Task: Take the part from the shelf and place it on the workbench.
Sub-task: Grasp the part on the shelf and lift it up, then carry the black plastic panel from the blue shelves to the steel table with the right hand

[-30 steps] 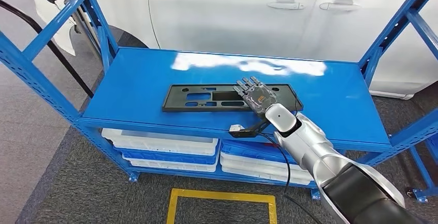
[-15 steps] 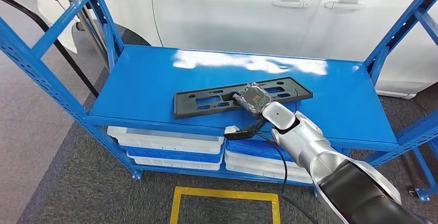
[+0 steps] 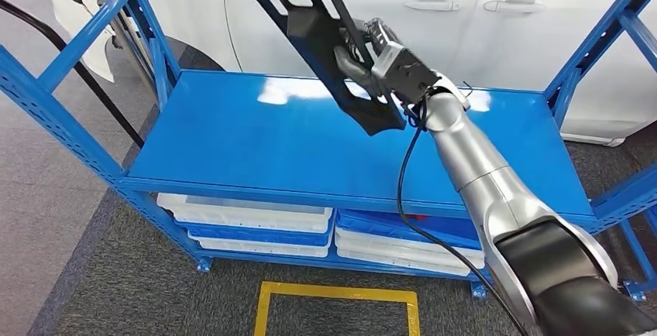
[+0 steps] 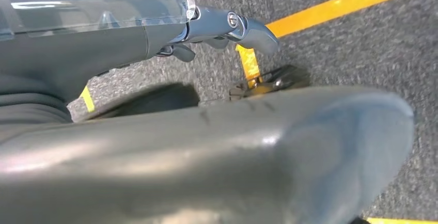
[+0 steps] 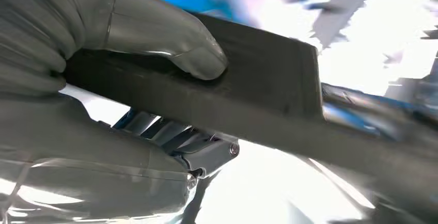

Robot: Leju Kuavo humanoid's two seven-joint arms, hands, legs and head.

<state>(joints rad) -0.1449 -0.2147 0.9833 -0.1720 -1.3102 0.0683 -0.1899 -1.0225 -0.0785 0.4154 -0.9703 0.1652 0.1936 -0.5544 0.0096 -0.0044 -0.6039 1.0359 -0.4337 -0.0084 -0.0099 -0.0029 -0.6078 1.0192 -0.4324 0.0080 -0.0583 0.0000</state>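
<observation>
No writing or label can be read anywhere. The long black plastic part (image 3: 325,30) hangs tilted above the blue shelf (image 3: 232,135), clear of it, its upper end cut off by the frame edge. The right hand (image 3: 380,57) clamps it, thumb (image 5: 170,43) pressed on one face. The left hand (image 4: 227,28) hangs over grey carpet (image 4: 361,38) by yellow floor tape (image 4: 335,7); it is open and empty. A white car (image 3: 465,18) stands behind.

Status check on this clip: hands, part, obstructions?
Right hand grips black part, lifted off blue shelf, tilted steeply. Left hand hangs over floor, holding nothing. White car close behind shelf.
</observation>
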